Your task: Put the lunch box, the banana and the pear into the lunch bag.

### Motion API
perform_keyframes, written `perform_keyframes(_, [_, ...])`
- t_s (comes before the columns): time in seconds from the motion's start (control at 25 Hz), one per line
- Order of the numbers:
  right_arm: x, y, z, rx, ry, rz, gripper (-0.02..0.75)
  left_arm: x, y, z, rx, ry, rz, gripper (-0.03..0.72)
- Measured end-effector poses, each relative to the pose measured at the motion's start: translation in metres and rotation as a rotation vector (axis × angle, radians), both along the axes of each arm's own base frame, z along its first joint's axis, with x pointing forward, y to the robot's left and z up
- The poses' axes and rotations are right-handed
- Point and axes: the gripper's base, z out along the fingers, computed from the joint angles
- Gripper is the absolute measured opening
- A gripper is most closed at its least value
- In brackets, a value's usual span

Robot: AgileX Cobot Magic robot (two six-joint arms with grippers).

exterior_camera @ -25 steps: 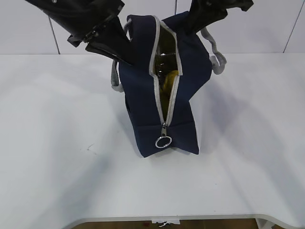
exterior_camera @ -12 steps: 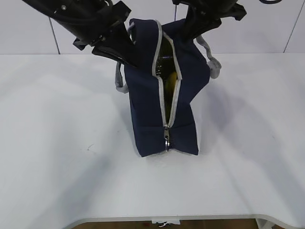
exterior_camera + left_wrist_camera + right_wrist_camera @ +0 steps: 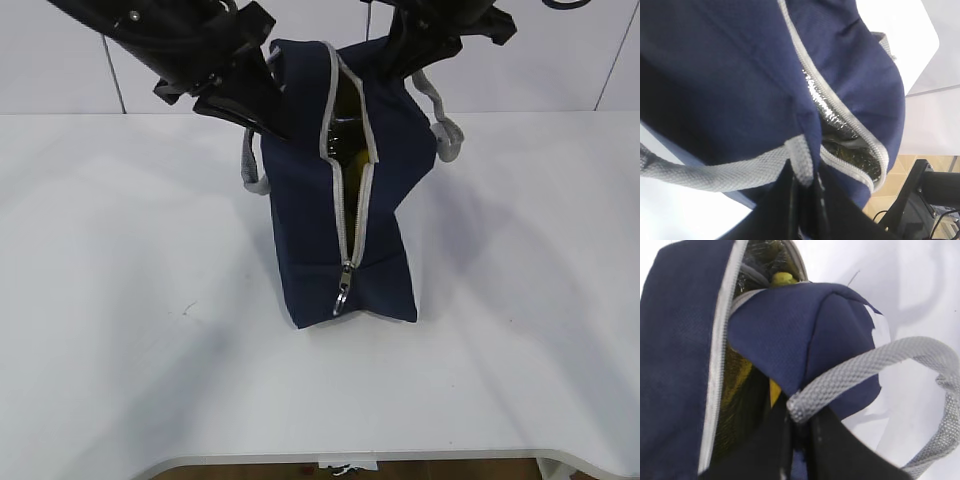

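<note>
The navy lunch bag [image 3: 305,215] stands end-on on the white table, its far end pulled up and its grey zipper open along most of the top. My left gripper [image 3: 262,108] is shut on the bag's left rim where the grey strap [image 3: 715,172] is sewn on; in the left wrist view the gripper [image 3: 802,195] pinches strap end and fabric. My right gripper [image 3: 398,58] is just starting to open at the right rim at its strap [image 3: 875,360]; the right wrist view shows that gripper [image 3: 800,432] still there. Something yellow [image 3: 783,278] shows inside; banana or pear, I cannot tell. The lunch box is hidden.
The ring pull [image 3: 343,297] hangs at the near end of the zipper. Bare white table [image 3: 120,250] lies all round the bag, with its front edge [image 3: 400,458] close to the camera. A white panelled wall [image 3: 560,55] runs right behind the arms.
Both grippers have kept the bag's far end about where it was. The ring pull, seen face-on before, has turned nearly edge-on. The left grip stays on; the right is just starting to open.
</note>
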Motion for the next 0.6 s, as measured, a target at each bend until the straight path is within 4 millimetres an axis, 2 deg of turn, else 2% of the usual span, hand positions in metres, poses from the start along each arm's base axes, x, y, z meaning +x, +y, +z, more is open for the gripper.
perform_keyframes(0.16, [0.0011,0.0002,0.0006,0.007,-0.008,-0.011,0.081,0.0000,0.0000,0.0000,0.000,0.000,0.000,0.003])
perform_keyframes(0.24, [0.0022,0.0006,0.0013,0.016,-0.020,-0.017,0.146,-0.0001,-0.0002,0.0002,-0.003,0.001,0.000,0.003])
perform_keyframes(0.4, [0.0029,0.0006,0.0017,0.017,-0.029,-0.020,0.355,0.0002,-0.0004,0.0004,-0.006,0.000,0.003,0.003])
perform_keyframes(0.48, [0.0029,0.0003,0.0015,0.013,-0.028,-0.020,0.435,0.0002,-0.0004,0.0004,-0.006,0.000,0.003,0.012])
perform_keyframes(0.56, [0.0023,0.0000,0.0011,0.008,-0.022,-0.016,0.463,0.0002,-0.0010,0.0009,-0.013,0.001,0.005,0.012])
perform_keyframes(0.6, [0.0016,-0.0001,0.0007,0.002,-0.017,-0.009,0.471,0.0000,-0.0015,0.0014,-0.021,0.004,0.006,0.095])
